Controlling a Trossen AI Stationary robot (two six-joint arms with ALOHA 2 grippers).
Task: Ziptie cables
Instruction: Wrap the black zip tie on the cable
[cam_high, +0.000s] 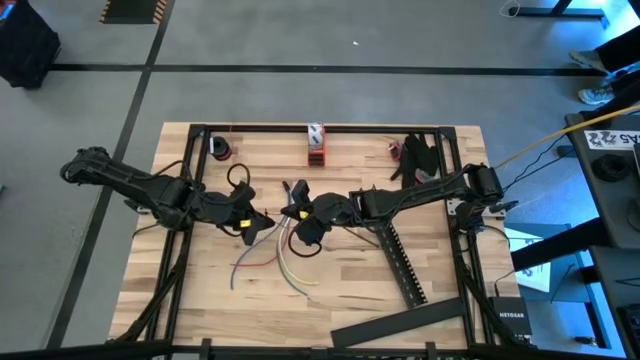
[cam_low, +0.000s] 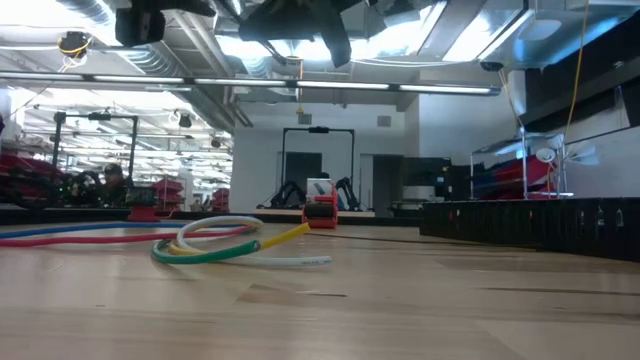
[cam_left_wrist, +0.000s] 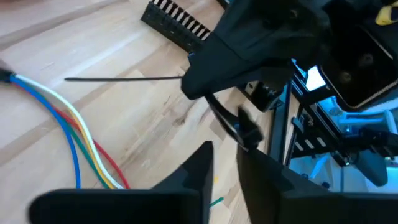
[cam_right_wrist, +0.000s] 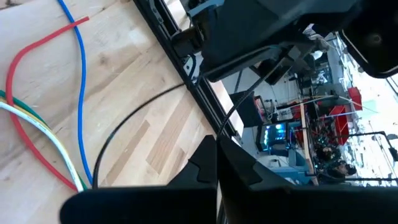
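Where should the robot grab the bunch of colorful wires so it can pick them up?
Probably best from straight above, near the top of the cables, where the strands run close together side by side. Lower down they fan apart on the table, so the fingers would likely catch only one or two.

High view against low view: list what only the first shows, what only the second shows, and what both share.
Only the high view: both arms from above, the left gripper and right gripper close together above the table, and the black slotted bar. Only the low view: the room behind with its ceiling lights. Both: the cables on the wood and the red-and-white object at the far edge.
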